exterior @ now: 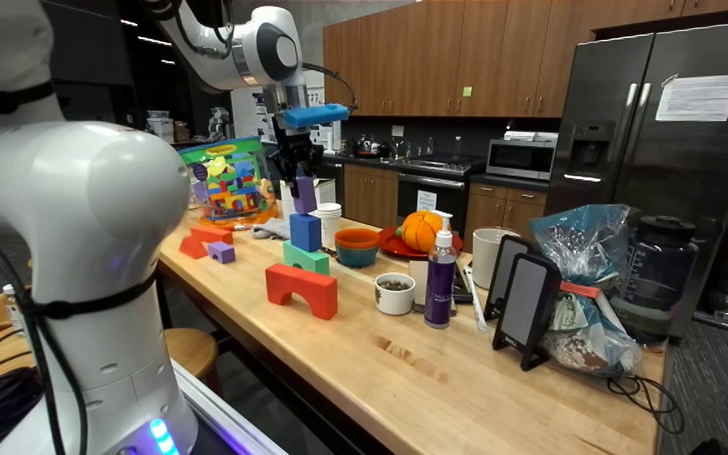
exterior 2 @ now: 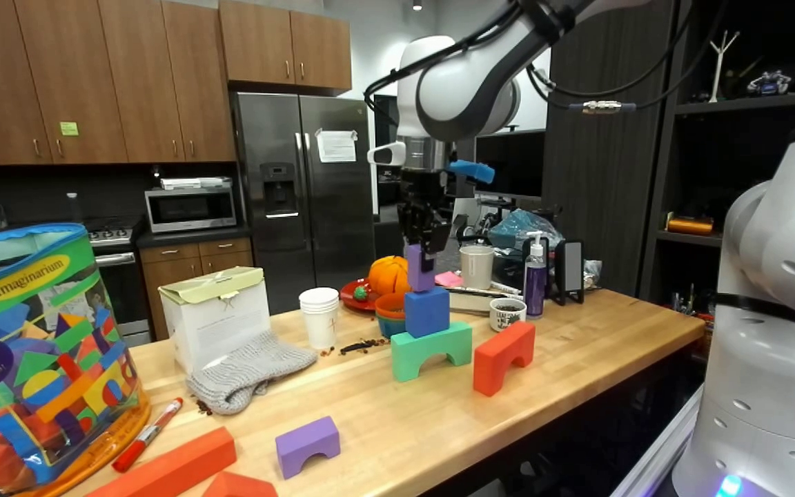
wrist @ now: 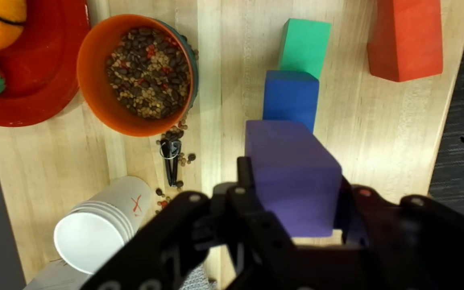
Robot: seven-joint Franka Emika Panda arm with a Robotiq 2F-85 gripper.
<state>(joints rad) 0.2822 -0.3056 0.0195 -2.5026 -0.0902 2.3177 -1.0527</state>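
My gripper [wrist: 294, 177] is shut on an upright purple block [wrist: 296, 197], with a dark finger against each side. In both exterior views the purple block [exterior: 304, 196] [exterior 2: 421, 276] stands directly above a blue block [exterior: 305, 232] [exterior 2: 427, 312]. It appears to touch the blue block's top; any small gap is too fine to tell. The blue block [wrist: 290, 96] rests on a green arch [exterior: 306, 258] [exterior 2: 432, 350] that stands on the wooden table. A red arch [exterior: 301, 291] [exterior 2: 504, 355] stands beside the green one, apart from it. The fingers partly hide the purple block's upper end.
Stacked orange and teal bowls [wrist: 135, 76] with beans and paper cups [exterior 2: 319, 317] stand near the stack. A small purple arch [exterior 2: 308, 445], red blocks [exterior 2: 170, 469], a grey knit cloth [exterior 2: 249, 369], a white mug [exterior: 395, 294] and a purple pump bottle [exterior: 441, 278] are also on the table.
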